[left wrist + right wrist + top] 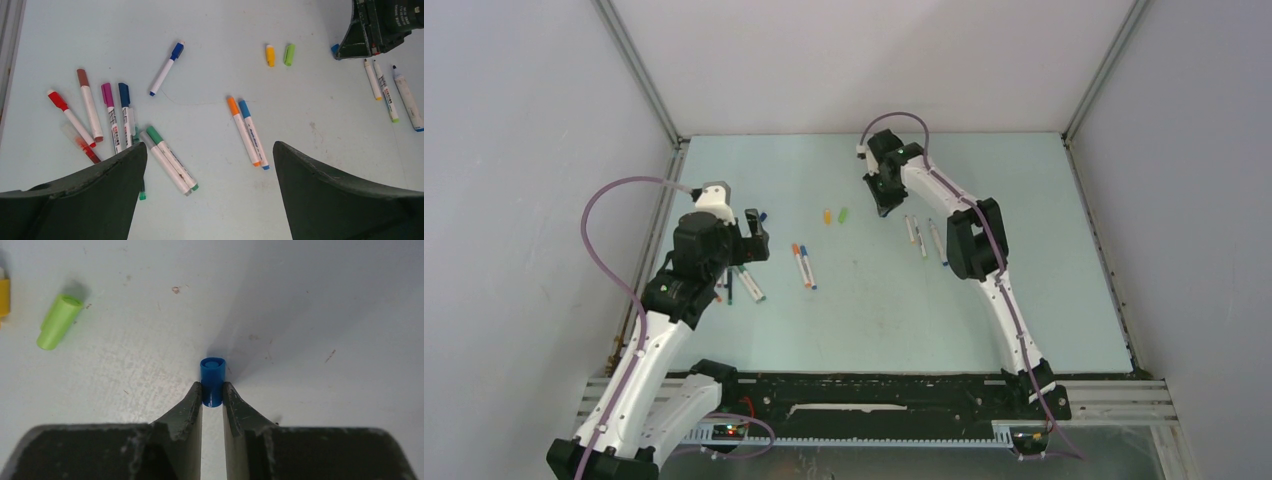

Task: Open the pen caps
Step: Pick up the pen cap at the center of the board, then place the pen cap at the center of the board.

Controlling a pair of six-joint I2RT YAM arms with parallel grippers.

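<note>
My right gripper (pixel 212 392) is shut on a blue pen cap (pixel 212 377), held just above the table, right of a loose green cap (pixel 56 321) and a yellow cap (pixel 4 297). In the top view the right gripper (pixel 887 205) is at the far middle, with the yellow cap (pixel 827 216) and green cap (pixel 843 214) to its left. Three uncapped pens (pixel 924 237) lie near it. My left gripper (pixel 210 165) is open and empty above capped pens: an orange and blue pair (pixel 247 131), a grey and green pair (pixel 169 161), and several others (pixel 100 112) at left.
White enclosure walls stand around the pale table; a metal rail (pixel 649 260) runs along its left edge. A dark blue capped pen (pixel 166 68) lies apart at the far left. The right arm's body (pixel 380 25) shows at the top right of the left wrist view.
</note>
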